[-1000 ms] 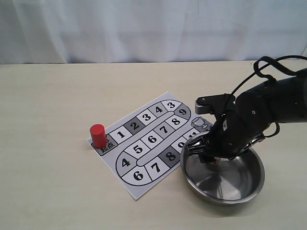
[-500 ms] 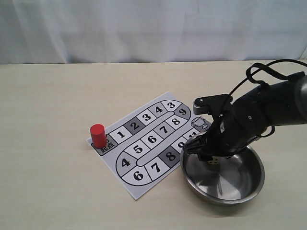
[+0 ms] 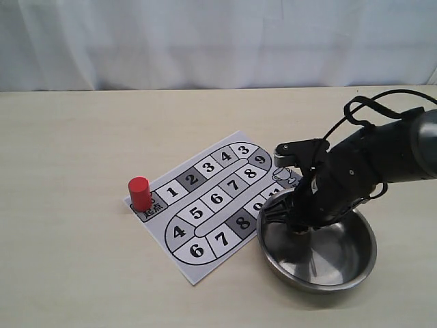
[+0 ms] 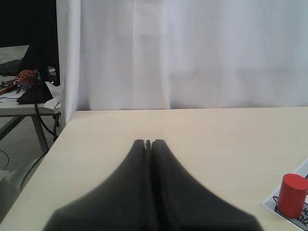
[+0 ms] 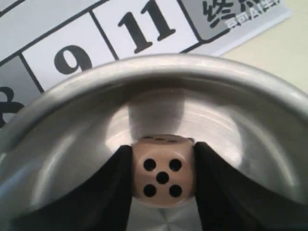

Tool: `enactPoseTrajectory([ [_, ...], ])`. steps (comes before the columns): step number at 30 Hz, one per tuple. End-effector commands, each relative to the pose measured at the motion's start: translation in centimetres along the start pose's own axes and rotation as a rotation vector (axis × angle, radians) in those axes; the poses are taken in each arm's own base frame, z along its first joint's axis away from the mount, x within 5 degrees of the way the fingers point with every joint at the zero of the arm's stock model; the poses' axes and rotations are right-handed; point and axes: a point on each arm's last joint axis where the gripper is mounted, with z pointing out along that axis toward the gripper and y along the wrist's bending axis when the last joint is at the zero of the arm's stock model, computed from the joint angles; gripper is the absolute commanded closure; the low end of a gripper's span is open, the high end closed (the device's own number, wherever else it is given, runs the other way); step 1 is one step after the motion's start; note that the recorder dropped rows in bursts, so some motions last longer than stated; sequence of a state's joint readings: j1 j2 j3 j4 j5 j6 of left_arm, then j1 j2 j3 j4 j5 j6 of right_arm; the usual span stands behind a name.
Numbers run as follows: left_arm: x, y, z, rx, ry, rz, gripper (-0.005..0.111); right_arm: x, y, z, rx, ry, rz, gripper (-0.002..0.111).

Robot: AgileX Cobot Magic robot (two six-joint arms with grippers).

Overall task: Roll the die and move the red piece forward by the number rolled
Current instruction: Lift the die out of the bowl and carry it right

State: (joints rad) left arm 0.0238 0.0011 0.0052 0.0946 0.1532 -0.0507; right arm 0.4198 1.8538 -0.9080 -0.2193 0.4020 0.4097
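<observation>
The right gripper is lowered into the round stainless-steel bowl, and its two black fingers pinch the small light tan wooden die with dark pips from opposite sides. The face of the die turned toward the wrist camera shows five pips. Another pipped face is seen edge-on and cannot be read. Whether the die touches the bowl's floor cannot be told. In the exterior view the right gripper and its dark arm hide the die.

The bowl rests on the pale wooden worktop against the white paper game board with numbered grey and white squares. Its rim overlaps the board's edge just beside the squares marked 9 and 11.

The small solid red cylindrical piece stands upright on the marked starting square at the opposite end of the board from the bowl, next to the square numbered 1. It is well apart from both grippers.

The left gripper is off the board on the red piece's side, above bare worktop. Its black fingers are pressed together with nothing between them. The red piece shows at the edge of its wrist view. A white curtain hangs beyond the worktop, on the far side of the board.
</observation>
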Motion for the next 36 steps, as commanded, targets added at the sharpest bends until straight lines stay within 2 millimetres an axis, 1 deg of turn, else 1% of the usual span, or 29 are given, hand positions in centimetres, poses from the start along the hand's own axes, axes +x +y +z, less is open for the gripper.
enactPoseTrajectory([
  [1,-0.3,0.0,0.0,0.000,-0.015,-0.003,0.107,-1.0,-0.5,-2.9,0.038,-0.017,-0.023,0.104],
  [5,-0.3,0.0,0.0,0.000,-0.015,-0.003,0.107,-2.1,-1.3,-6.4,0.108,-0.068,-0.085,0.104],
  [6,-0.3,0.0,0.0,0.000,-0.015,-0.003,0.107,-2.9,-2.0,-8.0,0.148,-0.123,-0.111,0.104],
  [7,-0.3,0.0,0.0,0.000,-0.015,-0.003,0.107,-3.3,-2.6,-8.6,0.164,-0.153,-0.114,0.104],
  [8,-0.3,0.0,0.0,0.000,-0.015,-0.003,0.107,-3.9,-4.0,-9.0,0.200,-0.183,-0.104,0.104],
  [9,-0.3,0.0,0.0,0.001,-0.017,-0.003,0.107,-4.1,-5.0,-9.1,0.221,-0.190,-0.068,0.104],
  [10,-0.3,0.0,0.0,0.001,-0.017,-0.003,0.107,-4.2,-7.2,-8.6,0.271,-0.183,-0.008,0.104],
  [11,-0.3,0.0,0.0,0.001,-0.017,-0.003,0.107,-4.2,-8.4,-8.3,0.299,-0.178,0.019,0.104],
  [12,-0.3,0.0,0.0,0.001,-0.017,-0.003,0.107,-4.2,-10.4,-7.7,0.343,-0.168,0.055,0.104],
  [13,-0.3,0.0,0.0,0.001,-0.017,-0.003,0.107,-4.2,-11.4,-7.4,0.360,-0.169,0.069,0.104],
  [14,-0.3,0.0,0.0,0.001,-0.017,-0.003,0.107,-4.3,-12.8,-6.6,0.370,-0.179,0.093,0.104],
  [15,-0.3,0.0,0.0,0.001,-0.017,-0.003,0.107,-4.3,-13.9,-5.8,0.367,-0.189,0.099,0.104],
  [17,-0.3,0.0,0.0,0.001,-0.017,-0.003,0.107,-4.6,-15.2,-4.9,0.356,-0.224,0.090,0.104],
  [19,-0.3,0.0,0.0,0.001,-0.017,-0.003,0.107,-4.8,-16.1,-4.2,0.347,-0.265,0.050,0.104],
  [23,-0.3,0.0,0.0,0.001,-0.017,-0.003,0.107,-5.1,-17.1,-2.5,0.293,-0.321,0.044,0.104],
  [25,-0.3,0.0,0.0,0.001,-0.017,-0.003,0.107,-5.1,-17.1,-1.8,0.274,-0.313,0.074,0.104],
  [26,-0.3,0.0,0.0,0.001,-0.017,-0.003,0.107,-5.3,-17.1,-1.5,0.268,-0.312,0.082,0.102],
  [29,-0.3,0.0,0.0,0.001,-0.017,-0.003,0.107,-5.5,-16.8,-0.5,0.208,-0.321,0.181,0.088],
  [31,-0.3,0.0,0.0,0.001,-0.017,-0.003,0.107,-5.5,-16.5,0.0,0.165,-0.325,0.234,0.074],
  [33,-0.3,0.0,0.0,0.001,-0.017,-0.003,0.107,-5.6,-15.7,0.3,0.129,-0.318,0.261,0.062],
  [34,-0.3,0.0,0.0,0.001,-0.017,-0.003,0.107,-5.7,-15.1,0.3,0.114,-0.308,0.246,0.059],
  [35,-0.3,0.0,0.0,0.001,-0.017,-0.003,0.107,-5.8,-14.5,0.3,0.102,-0.299,0.213,0.059],
  [36,-0.3,0.0,0.0,0.001,-0.017,-0.003,0.107,-6.2,-13.4,0.2,0.070,-0.293,0.205,0.060],
])
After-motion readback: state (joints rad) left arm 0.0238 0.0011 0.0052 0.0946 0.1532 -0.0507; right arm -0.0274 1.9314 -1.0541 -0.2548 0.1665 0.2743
